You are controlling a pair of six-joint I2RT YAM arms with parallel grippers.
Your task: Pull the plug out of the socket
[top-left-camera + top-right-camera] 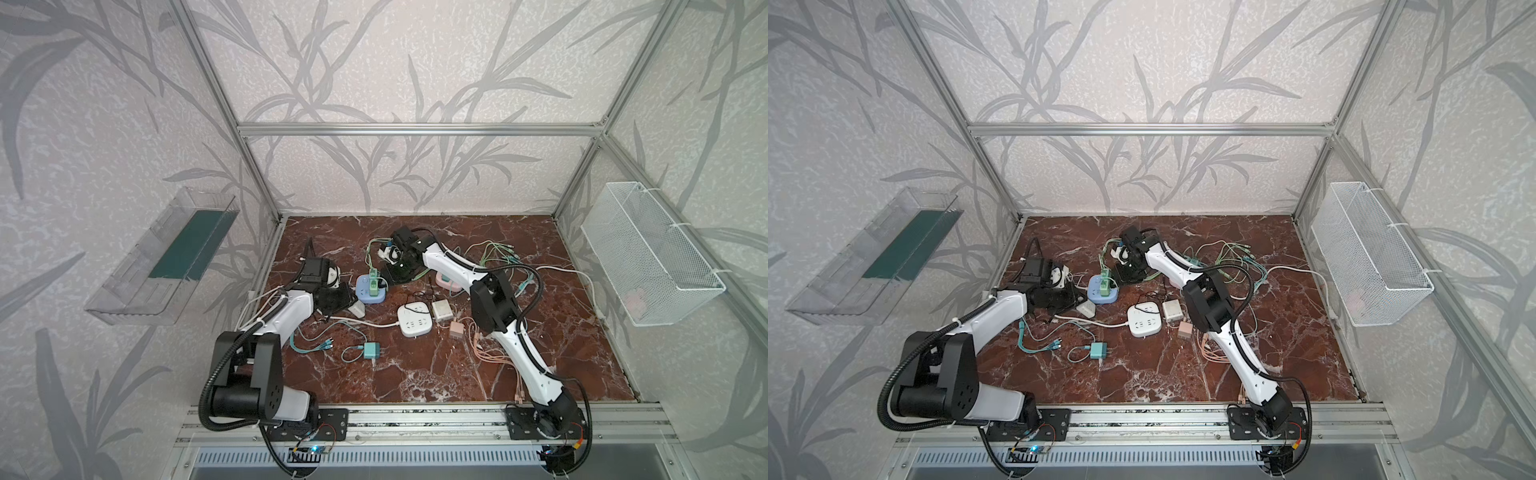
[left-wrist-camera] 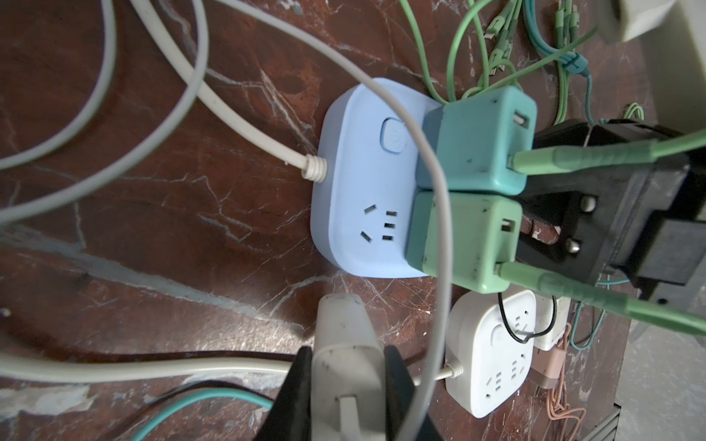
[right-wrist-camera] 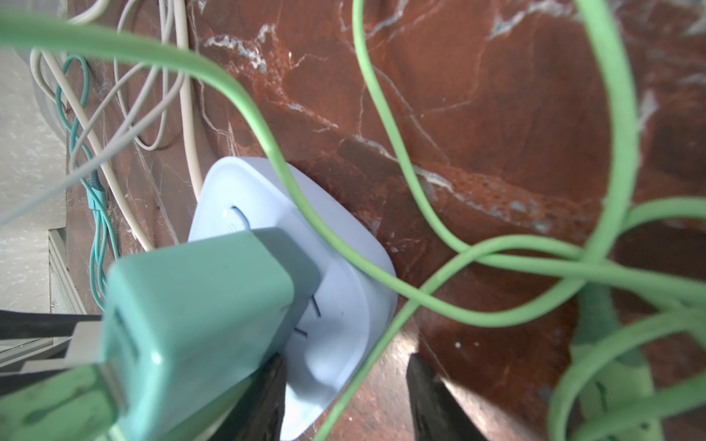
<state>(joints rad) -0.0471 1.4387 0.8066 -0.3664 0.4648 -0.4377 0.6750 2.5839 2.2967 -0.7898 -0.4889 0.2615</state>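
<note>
A: Location of socket (image 1: 370,292)?

B: Flat on counter (image 1: 457,374), left of centre in both top views, between the two arms. Blue, pale cord leaving one side.

A: Plugs?

B: Two, side by side along one edge of socket, both seated. Teal plug (image 2: 477,141) and green plug (image 2: 462,240), touching each other. Green cable (image 2: 596,152) out of each.

A: Left pincer (image 2: 347,385)?

B: Clamped tight on a white plug (image 2: 344,340), low and just beside socket. Clear of both coloured plugs.

A: Right pincer (image 3: 344,393)?

B: Down at socket's right side in both top views, close to the plugs. Fingers (image 3: 267,389) part-way apart, gripping nothing. Corner of socket and a strand of green cable visible between them. One plug just outside one finger in right wrist view. Contact or not: cannot tell.

A: Anything else nearby?

B: White strip (image 1: 414,320) near socket toward the front edge, apart from it. Loose cables scattered across counter.
</note>
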